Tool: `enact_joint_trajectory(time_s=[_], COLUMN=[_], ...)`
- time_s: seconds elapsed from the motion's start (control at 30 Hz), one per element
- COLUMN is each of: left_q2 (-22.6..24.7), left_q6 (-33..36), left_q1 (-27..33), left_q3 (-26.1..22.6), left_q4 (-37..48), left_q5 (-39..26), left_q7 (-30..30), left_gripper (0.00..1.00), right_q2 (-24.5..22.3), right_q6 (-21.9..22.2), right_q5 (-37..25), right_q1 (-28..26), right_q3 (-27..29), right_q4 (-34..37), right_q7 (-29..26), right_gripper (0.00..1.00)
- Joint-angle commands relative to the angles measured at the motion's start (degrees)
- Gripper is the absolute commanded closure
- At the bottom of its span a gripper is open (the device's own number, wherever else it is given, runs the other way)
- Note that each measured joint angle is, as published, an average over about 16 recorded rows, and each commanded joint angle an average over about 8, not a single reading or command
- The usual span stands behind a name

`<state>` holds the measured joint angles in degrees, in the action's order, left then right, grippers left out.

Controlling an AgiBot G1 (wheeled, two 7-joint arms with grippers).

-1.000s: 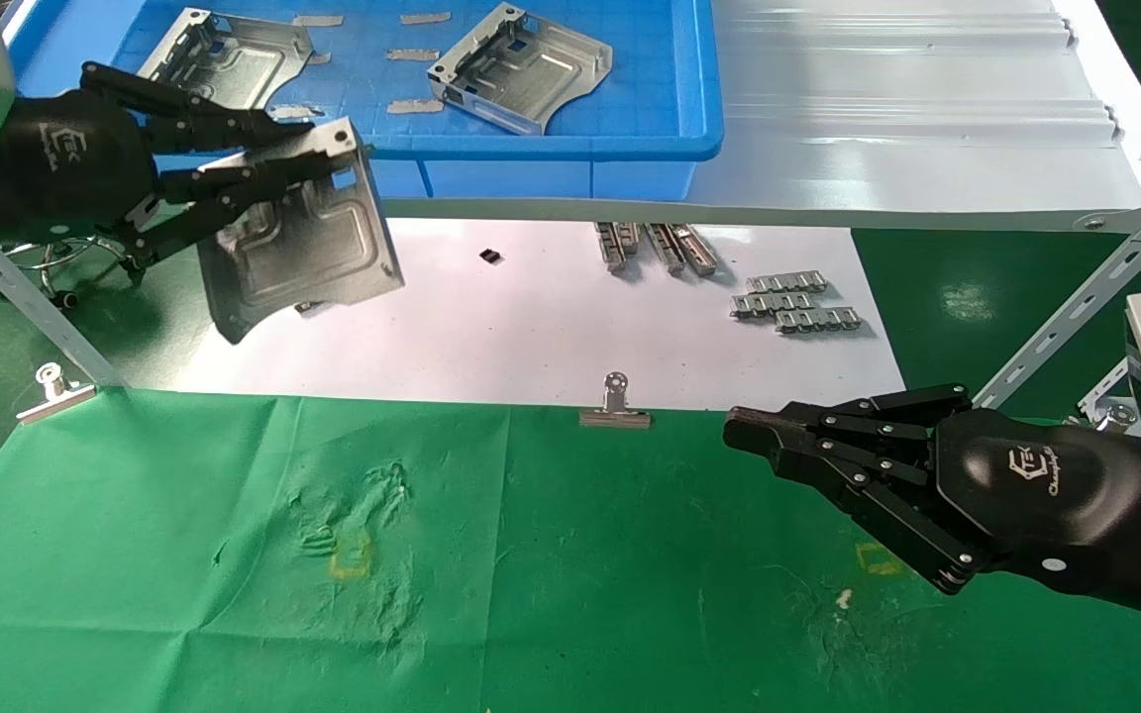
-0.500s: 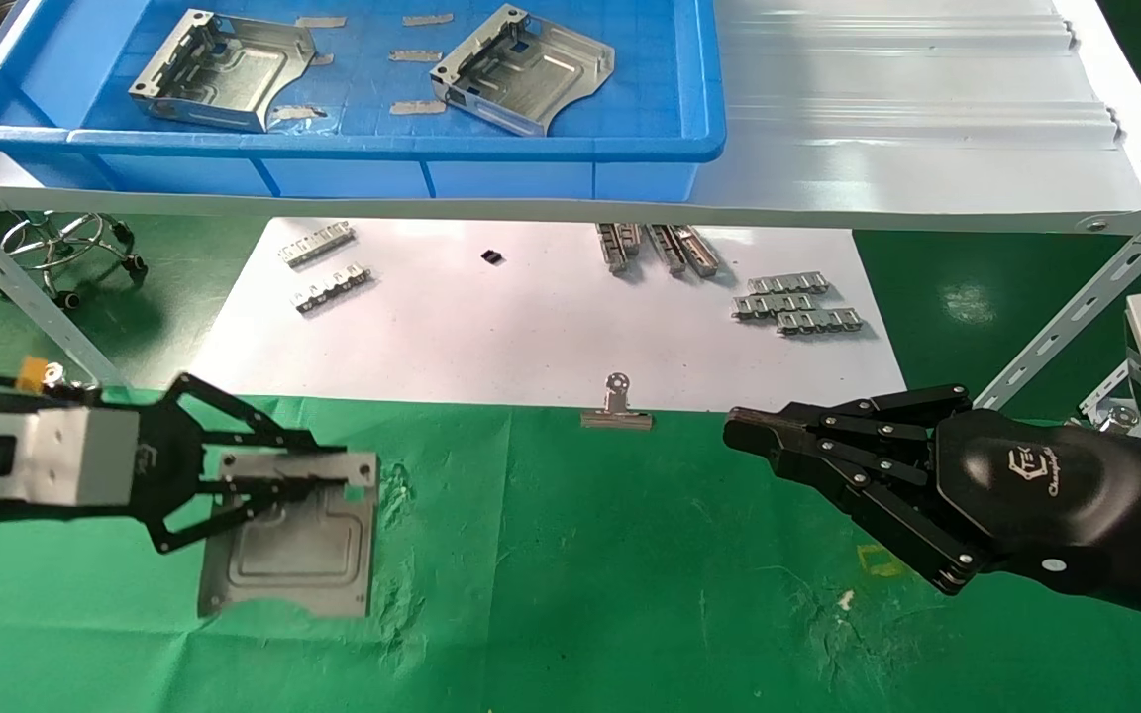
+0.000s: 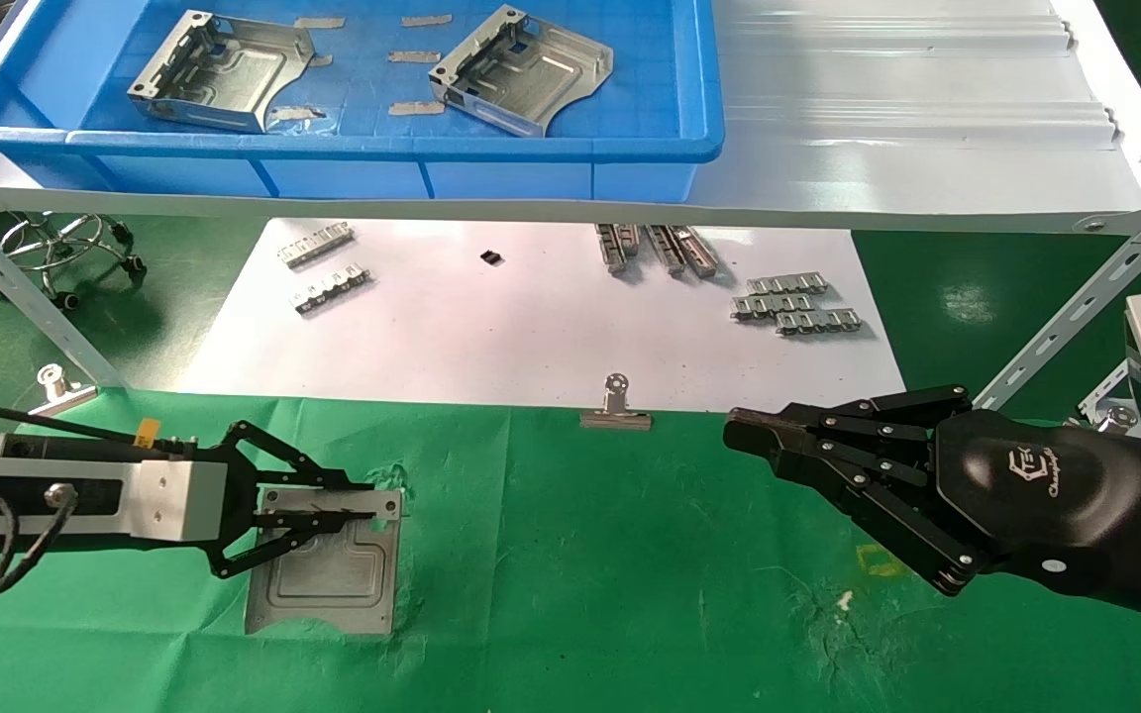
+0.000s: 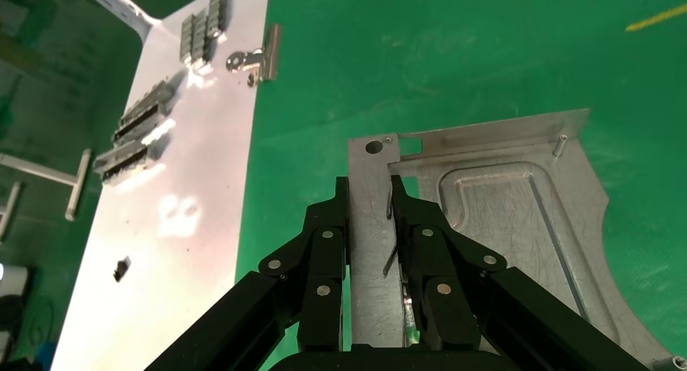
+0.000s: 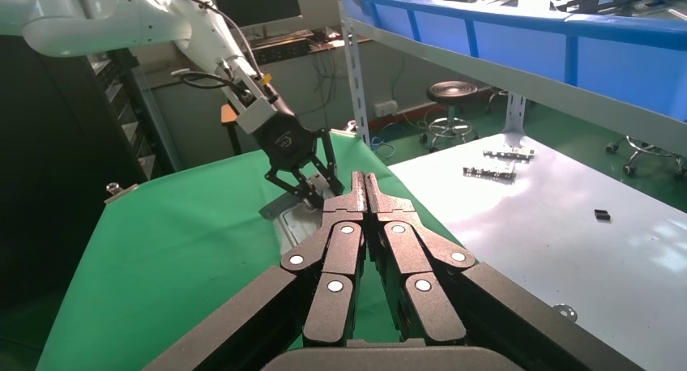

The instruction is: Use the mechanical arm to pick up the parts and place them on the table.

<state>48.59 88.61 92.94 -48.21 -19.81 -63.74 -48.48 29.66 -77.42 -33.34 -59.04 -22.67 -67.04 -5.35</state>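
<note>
One silver part (image 3: 333,584) is held just above the green table (image 3: 630,594) at the front left, over a wrinkled patch. My left gripper (image 3: 372,500) reaches in low from the left and is shut on the part's folded-up far edge. In the left wrist view the black fingers (image 4: 328,233) clamp that edge strip, my left gripper (image 4: 370,189) being over the part (image 4: 502,225). My right gripper (image 3: 739,431) is shut and empty, hovering over the table's right side; its own view (image 5: 364,176) shows the tips pressed together. Two more parts (image 3: 219,69) (image 3: 521,69) lie in the blue bin.
The blue bin (image 3: 333,147) stands on a white shelf (image 3: 878,149) at the back. Under it a white sheet (image 3: 531,327) carries ribbed strips (image 3: 793,302) (image 3: 323,267). Binder clips (image 3: 615,406) (image 3: 55,386) pin the cloth's far edge.
My left gripper carried the part down from in front of the bin to just above the green table, then shifted a little right; the part is still held. The right arm has not moved.
</note>
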Motion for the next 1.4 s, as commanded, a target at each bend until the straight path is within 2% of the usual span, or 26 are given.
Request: enact_joint_trajectory(time_s=[0.03, 0.33, 0.37, 0.6, 0.63, 1.1, 1.23, 1.4], left_q2=[0.73, 3.61, 3.87, 5.44, 5.61, 6.33, 5.40, 3.07], left_q6=[-0.24, 0.19, 0.11, -0.70, -0.85, -0.30, 1.96, 3.30], left_q1=[0.43, 0.47, 0.45, 0.70, 0.76, 1.93, 2.60, 1.97], left_q3=[-0.14, -1.28, -1.37, -1.74, -1.73, -0.94, -0.38, 0.41], left_q4=[1.94, 7.88, 8.43, 11.48, 11.82, 15.35, 15.07, 10.57], left_q5=[-0.35, -1.61, -1.71, -2.23, -2.23, -1.12, 0.14, 3.81], left_q7=[-1.49, -5.22, -5.57, -8.09, -8.47, -11.95, -9.82, -3.75], left_gripper=[1.00, 1.00, 0.96, 0.09, 0.00, 0.00, 0.00, 0.00], right_q2=[0.00, 0.00, 0.00, 0.00, 0.00, 0.00, 0.00, 0.00], right_q6=[0.00, 0.00, 0.00, 0.00, 0.00, 0.00, 0.00, 0.00], right_q5=[0.00, 0.00, 0.00, 0.00, 0.00, 0.00, 0.00, 0.00], right_q1=[0.00, 0.00, 0.00, 0.00, 0.00, 0.00, 0.00, 0.00], right_q3=[0.00, 0.00, 0.00, 0.00, 0.00, 0.00, 0.00, 0.00], right_q4=[0.00, 0.00, 0.00, 0.00, 0.00, 0.00, 0.00, 0.00], right_q7=[0.00, 0.00, 0.00, 0.00, 0.00, 0.00, 0.00, 0.00], right_gripper=[1.00, 1.00, 1.00, 1.00, 1.00, 1.00, 1.00, 1.00])
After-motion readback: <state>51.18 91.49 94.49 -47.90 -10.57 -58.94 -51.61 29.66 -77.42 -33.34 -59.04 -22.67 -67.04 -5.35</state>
